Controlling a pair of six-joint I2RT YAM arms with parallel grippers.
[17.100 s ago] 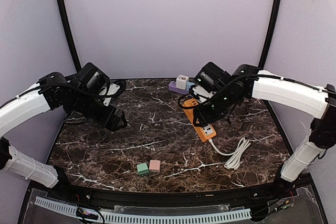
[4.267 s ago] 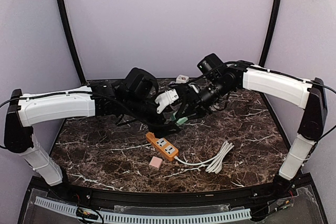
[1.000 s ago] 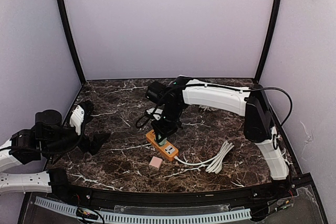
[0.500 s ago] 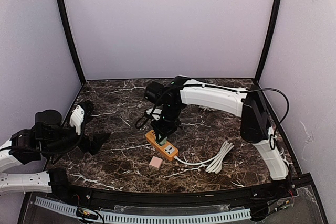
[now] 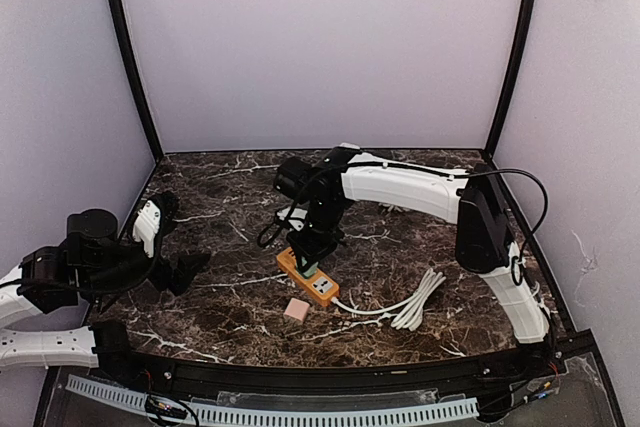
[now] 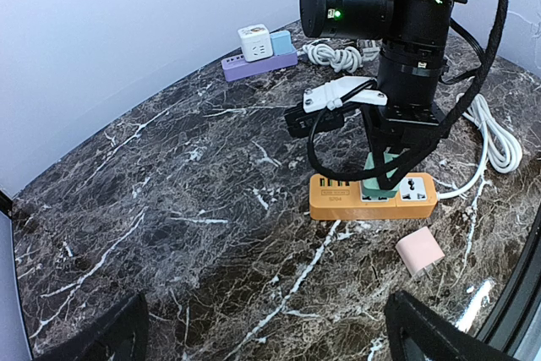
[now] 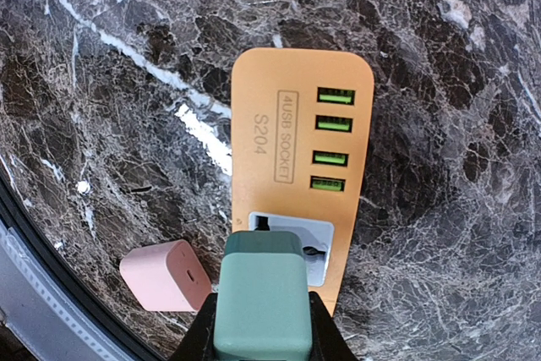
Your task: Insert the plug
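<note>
Right gripper (image 5: 312,245) clenched on the green plug (image 7: 260,298). Plug is upright over the orange power strip (image 7: 287,116), at the socket (image 7: 286,227) next to the USB ports (image 7: 334,139). Cannot tell whether the prongs are seated. Pink adapter (image 7: 165,276) lies just beside the strip, at its 7 o'clock. Left gripper (image 5: 188,269) released, jaws wide, well apart at the strip's 9 o'clock.

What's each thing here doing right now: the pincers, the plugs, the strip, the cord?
Right pincer: shut on the green plug.
Green plug: upright over the orange power strip's socket; seated or not, cannot tell.
Orange power strip: flat on the table, sockets up.
Pink plug: lying loose beside the strip.
Left pincer: open, empty, apart from the strip.
White cord: bundled loosely on the table.
</note>
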